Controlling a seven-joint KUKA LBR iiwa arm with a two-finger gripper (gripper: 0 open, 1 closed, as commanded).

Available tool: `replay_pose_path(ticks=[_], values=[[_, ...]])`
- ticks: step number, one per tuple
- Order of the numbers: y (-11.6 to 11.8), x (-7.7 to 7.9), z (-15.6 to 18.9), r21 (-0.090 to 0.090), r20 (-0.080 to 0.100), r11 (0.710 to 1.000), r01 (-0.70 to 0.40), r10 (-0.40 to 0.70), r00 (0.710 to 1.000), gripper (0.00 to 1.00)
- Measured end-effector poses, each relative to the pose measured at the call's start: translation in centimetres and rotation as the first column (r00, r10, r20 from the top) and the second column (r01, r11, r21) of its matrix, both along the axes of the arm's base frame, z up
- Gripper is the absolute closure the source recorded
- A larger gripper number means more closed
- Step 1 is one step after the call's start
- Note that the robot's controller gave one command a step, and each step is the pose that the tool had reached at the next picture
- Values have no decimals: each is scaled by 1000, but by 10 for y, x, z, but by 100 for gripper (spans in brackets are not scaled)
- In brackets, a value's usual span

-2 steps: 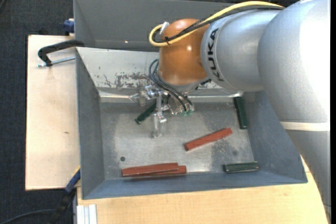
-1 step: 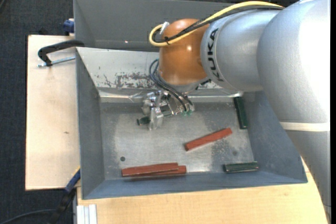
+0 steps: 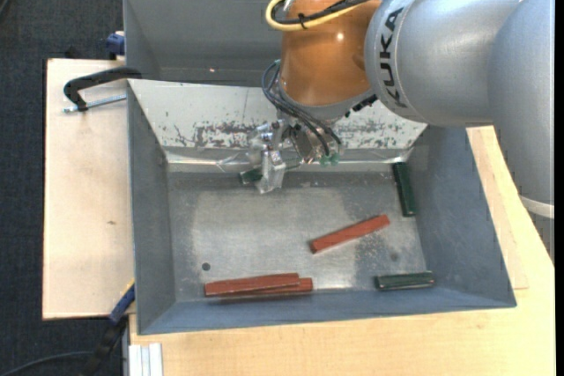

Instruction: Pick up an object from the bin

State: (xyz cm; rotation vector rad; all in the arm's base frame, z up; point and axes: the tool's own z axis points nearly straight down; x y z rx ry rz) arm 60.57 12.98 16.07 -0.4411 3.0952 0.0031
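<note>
Reddish-brown bar (image 3: 348, 233) lies tilted on the open floor of the bin (image 3: 150, 216), at about 3 o'clock from the floor's middle. It is clear of every wall, so it looks like the easiest thing to close on from both sides. The other things sit where the sloping walls would probably crowd a grasp. A long reddish-brown piece (image 3: 258, 285), possibly two laid together, runs along the front wall at 6 to 7 o'clock. A dark bar (image 3: 404, 188) lies by the right wall at 2 o'clock, and a second dark bar (image 3: 404, 281) rests in the front corner at 4 to 5 o'clock. The gripper (image 3: 269, 165) hangs low at 12 o'clock, where the floor meets the back wall, well apart from all four. Whether it is released or clenched I cannot tell, since the wrist's cables and metal parts clutter that spot. A small dark patch just beside it may be part of the tool or a thing of the bin. My judgement is that nothing is yet picked.
</note>
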Motion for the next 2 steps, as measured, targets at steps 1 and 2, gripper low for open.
replay_pose_path(ticks=[1, 2], values=[[1, 2, 20, -1, -5, 1000, 1, -1, 1000, 100], [1, 4, 30, -1, -7, 1000, 3, -3, 1000, 100]])
